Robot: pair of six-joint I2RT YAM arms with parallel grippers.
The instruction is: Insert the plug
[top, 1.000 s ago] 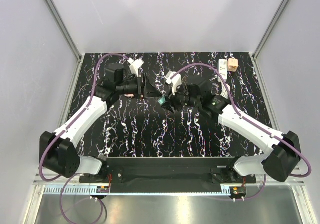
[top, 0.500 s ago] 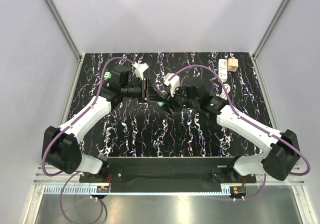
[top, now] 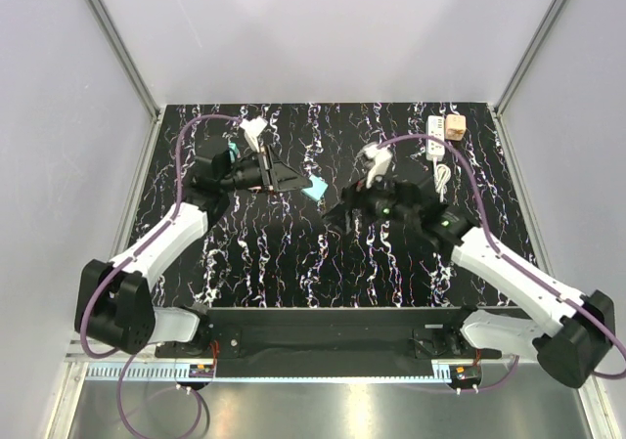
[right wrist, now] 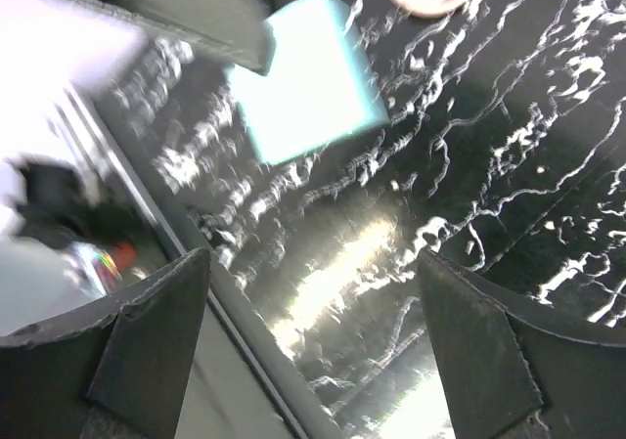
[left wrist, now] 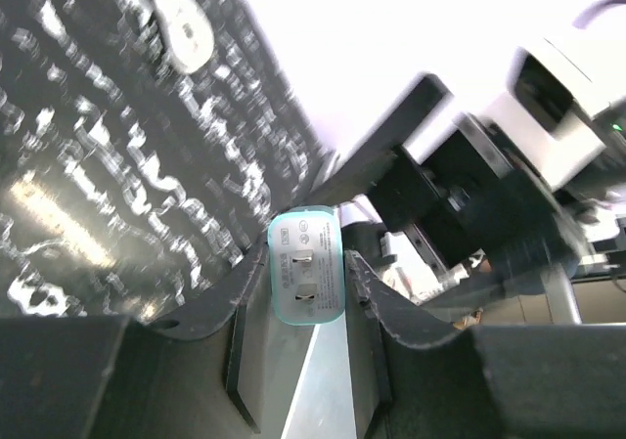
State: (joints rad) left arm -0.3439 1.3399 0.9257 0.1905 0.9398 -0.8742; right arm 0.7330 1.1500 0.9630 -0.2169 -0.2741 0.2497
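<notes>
Black white-veined tabletop (top: pixel 293 253), one, walled in pale panels. Two arms on it, left and right, reaching toward each other mid-table. Left gripper (top: pixel 297 181) points right, with its jaws drawn in tight on the plug (top: pixel 313 187). Left wrist view shows the left gripper (left wrist: pixel 308 263) pinching the plug (left wrist: pixel 306 281) by its sides at the very fingertips. The white face with two flat prongs is turned back to the camera, and the teal rim sticks out past the tips. Right gripper (top: pixel 339 214) sits near the plug, on its right and nearer side, not touching it. In the right wrist view the right gripper (right wrist: pixel 313 258) stands spread wide with nothing between the fingers, and the plug (right wrist: pixel 305 92) shows as a blurred teal block beyond them. One white power strip (top: pixel 437 134) lies at the far right corner, well apart from the plug. One white cord (top: pixel 442 177) is bunched just nearer than the strip. One plug in all. One small peach-tan block (top: pixel 455 126) sits just beside the strip's right edge; contact cannot be told.
</notes>
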